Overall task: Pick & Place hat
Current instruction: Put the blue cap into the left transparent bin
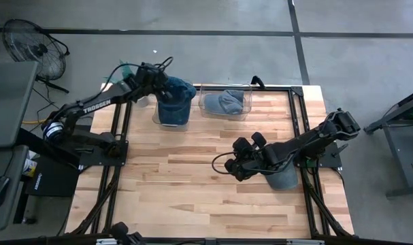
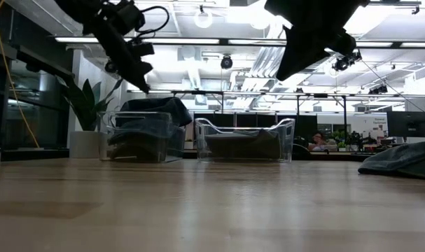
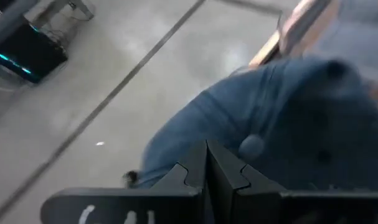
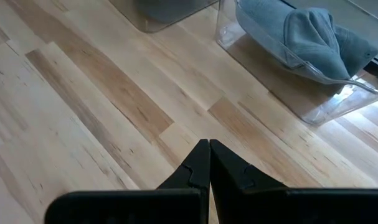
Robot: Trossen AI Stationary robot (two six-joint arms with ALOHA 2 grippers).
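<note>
Hat (image 1: pixel 173 95) of dark blue cloth, heaped in and over the clear bin (image 1: pixel 161 117) at about eleven o'clock on the table (image 1: pixel 192 177), crown bulging above the rim. Seen close in the left wrist view, with a small button (image 3: pixel 251 147) on top of the soft crown. Second hat (image 1: pixel 226 102), lighter blue, crumpled inside the other clear bin (image 1: pixel 241 113) at about twelve o'clock. Third piece of grey-blue cloth (image 1: pixel 283 178) lying on the boards at about four o'clock, partly under the right arm.

Left gripper (image 1: pixel 154 73) poised just above the dark hat, fingers (image 3: pixel 195 177) pressed together with nothing between them. Right gripper (image 1: pixel 239 163) hanging over bare wood near the centre, fingers (image 4: pixel 198 165) likewise pressed together and empty.

Probably light, limp and easily creased; likely to sag and fold when lifted, not to slip. Stiffest part most likely the brim, not clearly visible here. Best hold judged to be a pinch on a raised fold of the crown near the button, or on the brim edge if reachable. Some risk of snagging the bin rim and dragging the bin along.
</note>
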